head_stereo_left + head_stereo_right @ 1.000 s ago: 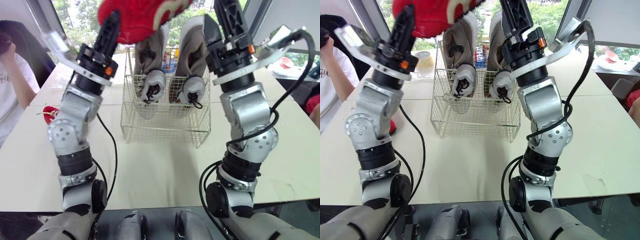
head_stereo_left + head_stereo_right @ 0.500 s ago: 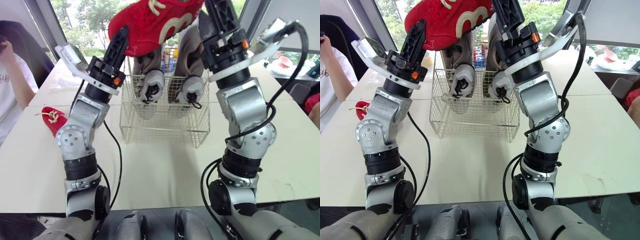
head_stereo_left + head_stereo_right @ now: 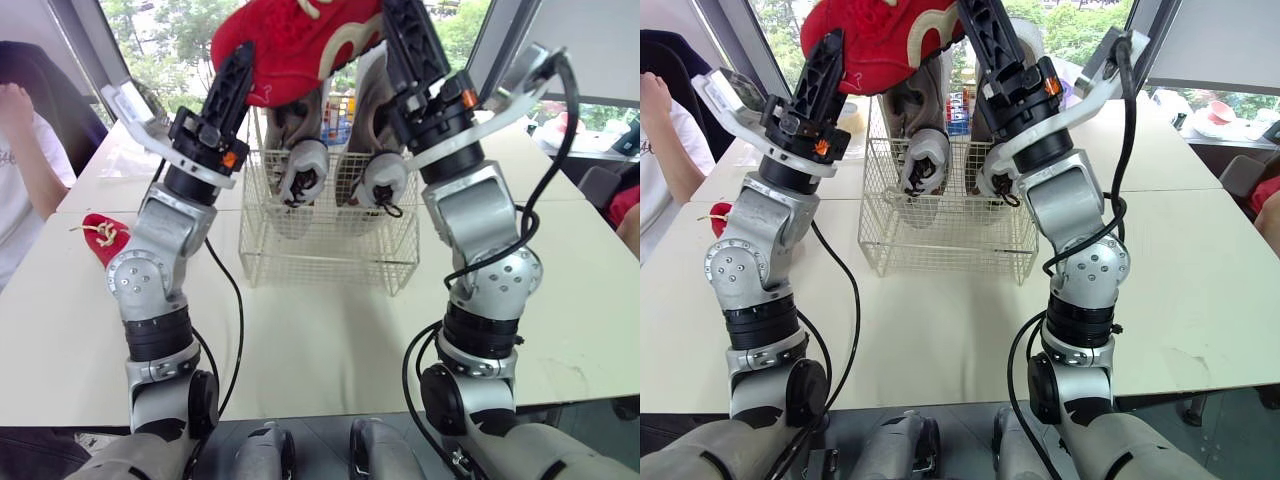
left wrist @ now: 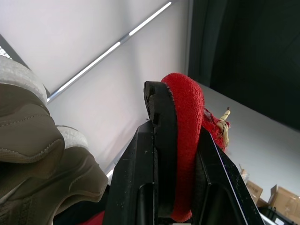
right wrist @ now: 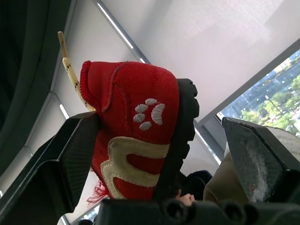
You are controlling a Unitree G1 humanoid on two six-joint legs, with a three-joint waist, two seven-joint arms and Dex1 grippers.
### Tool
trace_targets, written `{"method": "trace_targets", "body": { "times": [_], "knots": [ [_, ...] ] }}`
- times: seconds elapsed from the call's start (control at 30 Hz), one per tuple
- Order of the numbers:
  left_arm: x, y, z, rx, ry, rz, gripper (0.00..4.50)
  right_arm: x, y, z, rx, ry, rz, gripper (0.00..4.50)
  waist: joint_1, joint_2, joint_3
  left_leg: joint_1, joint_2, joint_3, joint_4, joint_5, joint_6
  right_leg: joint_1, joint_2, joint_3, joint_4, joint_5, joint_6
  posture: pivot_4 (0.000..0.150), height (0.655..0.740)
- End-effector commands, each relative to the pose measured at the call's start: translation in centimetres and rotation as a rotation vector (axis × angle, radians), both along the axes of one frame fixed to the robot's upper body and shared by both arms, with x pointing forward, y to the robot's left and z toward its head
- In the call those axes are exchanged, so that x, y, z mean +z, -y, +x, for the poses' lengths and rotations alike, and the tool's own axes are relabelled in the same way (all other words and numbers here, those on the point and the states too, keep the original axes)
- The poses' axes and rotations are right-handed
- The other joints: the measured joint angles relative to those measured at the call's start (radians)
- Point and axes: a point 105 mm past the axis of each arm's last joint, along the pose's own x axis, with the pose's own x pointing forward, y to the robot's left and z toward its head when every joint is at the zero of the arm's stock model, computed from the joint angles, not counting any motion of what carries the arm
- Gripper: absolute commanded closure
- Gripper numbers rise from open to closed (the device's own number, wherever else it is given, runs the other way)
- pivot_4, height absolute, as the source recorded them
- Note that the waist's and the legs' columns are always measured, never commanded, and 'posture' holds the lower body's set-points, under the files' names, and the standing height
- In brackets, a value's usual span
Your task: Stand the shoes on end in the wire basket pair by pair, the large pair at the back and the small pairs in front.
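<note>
at the left edge of the frame i see a person (image 3: 22, 160) in a white shirt beside the counter (image 3: 300, 340). a little to the right, a second red shoe (image 3: 103, 237) lies on the counter, well apart from the wire basket (image 3: 330, 255). the left fingers (image 3: 236, 78) are high in the upper left and closed tight on the red shoe (image 3: 300, 40), one on its black sole and one on its red upper. this shoe is in the air at the top centre, above the basket. in the basket the large grey pair (image 3: 303, 165) stands on end at the back. in the upper right, the right fingers (image 3: 405, 45) are wide apart around the same shoe. one touches its red side, the other is apart from the sole.
</note>
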Motion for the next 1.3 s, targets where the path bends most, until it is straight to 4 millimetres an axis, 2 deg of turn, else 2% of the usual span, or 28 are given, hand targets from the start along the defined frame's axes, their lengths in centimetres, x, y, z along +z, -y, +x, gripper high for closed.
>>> {"method": "trace_targets", "body": {
  "times": [0.03, 0.23, 0.3, 0.4, 0.5, 0.57, 0.63, 0.67, 0.7, 0.87, 0.9, 1.03, 1.13, 1.23, 1.3],
  "knots": [
    [0.6, 0.7, -1.1, -0.029, 0.055, 0.034, 4.27, 1.4, 0.0, -1.4, 0.017, 0.067, 0.038, 0.04, 0.0, 0.0, 0.0, 0.0, 0.0, 0.0, 0.0, 0.0, 0.0, 0.0, 0.0, 0.0, 0.0, 0.0, 0.0, 0.15, 0.74],
    [-0.7, 0.8, -0.7, -0.034, 0.016, 0.05, 4.27, 2.0, 0.1, -1.6, 0.063, 0.083, 0.088, 0.04, -0.001, 0.0, 0.0, 0.0, 0.0, 0.0, 0.0, 0.0, 0.0, 0.0, 0.0, 0.0, 0.0, 0.0, 0.0, 0.15, 0.74],
    [-0.9, 0.8, -0.7, -0.034, 0.012, 0.05, 4.27, 2.5, 0.2, -2.0, 0.091, 0.087, 0.127, 0.57, 0.0, 0.0, 0.0, 0.0, 0.0, 0.0, 0.0, 0.0, 0.0, 0.0, 0.0, 0.0, 0.0, 0.0, 0.0, 0.15, 0.74],
    [-1.1, 0.8, -0.5, -0.027, 0.005, 0.05, 4.27, 2.6, 0.1, -2.2, 0.1, 0.093, 0.121, 1.85, 0.0, 0.0, 0.0, 0.0, 0.0, 0.0, 0.0, 0.0, 0.0, 0.0, 0.0, 0.0, -0.001, 0.0, 0.0, 0.15, 0.74],
    [-1.1, 0.9, -0.4, -0.021, 0.004, 0.056, 4.27, 2.6, -0.2, -2.3, 0.107, 0.09, 0.112, 2.92, 0.0, 0.0, 0.0, 0.0, 0.0, 0.0, 0.0, 0.0, 0.0, 0.0, 0.0, 0.0, -0.001, 0.0, 0.0, 0.15, 0.74],
    [-1.2, 1.1, -0.4, -0.014, 0.003, 0.073, 4.27, 2.4, -0.6, -2.4, 0.119, 0.085, 0.101, 3.19, -0.001, 0.0, 0.0, 0.0, 0.0, 0.0, 0.0, 0.0, 0.0, 0.0, 0.0, 0.0, -0.001, 0.0, 0.0, 0.15, 0.74],
    [-1.3, 1.2, -0.5, -0.016, 0.002, 0.082, 4.27, 2.4, -0.8, -2.5, 0.123, 0.085, 0.095, 3.2, -0.001, 0.0, 0.0, 0.0, 0.0, 0.0, 0.0, 0.0, 0.0, 0.0, 0.0, 0.0, -0.001, 0.0, 0.0, 0.15, 0.74],
    [-1.5, 1.2, -0.4, -0.01, -0.008, 0.09, 3.24, 2.5, -0.8, -2.5, 0.123, 0.086, 0.094, 3.2, -0.001, 0.0, 0.0, 0.0, 0.0, 0.0, 0.0, 0.0, 0.0, 0.0, 0.0, 0.0, -0.001, 0.0, 0.0, 0.15, 0.74],
    [-1.7, 1.2, -0.5, -0.009, -0.01, 0.104, 2.87, 2.5, -0.9, -2.6, 0.124, 0.089, 0.093, 3.2, -0.001, 0.0, 0.0, 0.0, 0.0, 0.0, 0.0, 0.0, 0.0, 0.0, 0.0, 0.0, -0.001, 0.0, 0.0, 0.15, 0.74],
    [-2.4, 1.1, -1.7, 0.013, -0.017, 0.189, 0.25, 2.9, -0.9, -3.0, 0.126, 0.115, 0.096, 3.2, -0.002, 0.0, 0.0, -0.001, 0.001, 0.0, -0.001, 0.0, 0.0, -0.001, 0.0, 0.0, -0.001, 0.0, 0.0, 0.15, 0.74],
    [-2.6, 1.0, -1.9, 0.027, -0.03, 0.212, 0.09, 3.0, -0.8, -3.1, 0.127, 0.122, 0.103, 3.2, -0.002, 0.0, 0.0, -0.001, 0.001, 0.0, -0.001, 0.0, 0.0, -0.001, 0.0, 0.0, -0.001, 0.0, 0.0, 0.15, 0.74],
    [-2.8, 0.4, -4.1, 0.01, -0.075, 0.202, 0.09, 3.9, -0.1, -3.8, 0.108, 0.177, 0.14, 3.2, -0.003, 0.0, 0.0, -0.001, 0.001, -0.001, -0.001, 0.0, 0.0, -0.002, 0.0, 0.0, -0.001, 0.0, 0.0, 0.15, 0.74],
    [-3.6, 0.3, -5.8, 0.02, -0.111, 0.264, 0.09, 4.4, 0.4, -4.2, 0.045, 0.255, 0.075, 3.2, -0.003, 0.001, 0.001, -0.002, 0.001, -0.001, -0.001, 0.0, 0.0, -0.002, -0.001, 0.0, -0.001, 0.0, 0.0, 0.15, 0.74],
    [-5.4, -0.8, -6.3, 0.072, -0.17, 0.375, 0.09, 4.0, -1.3, -4.8, -0.023, 0.34, -0.145, 3.2, 0.0, 0.001, 0.001, -0.002, 0.001, -0.001, -0.001, 0.0, 0.0, -0.002, -0.001, 0.0, -0.001, 0.0, -0.001, 0.15, 0.74],
    [-7.7, -2.0, -6.0, 0.115, -0.221, 0.475, 0.09, 2.7, -3.6, -5.1, -0.025, 0.386, -0.343, 3.2, -0.004, 0.002, 0.001, -0.001, 0.0, 0.0, -0.001, 0.0, 0.0, -0.002, -0.001, 0.0, -0.001, -0.002, -0.004, 0.15, 0.74]
  ]
}}
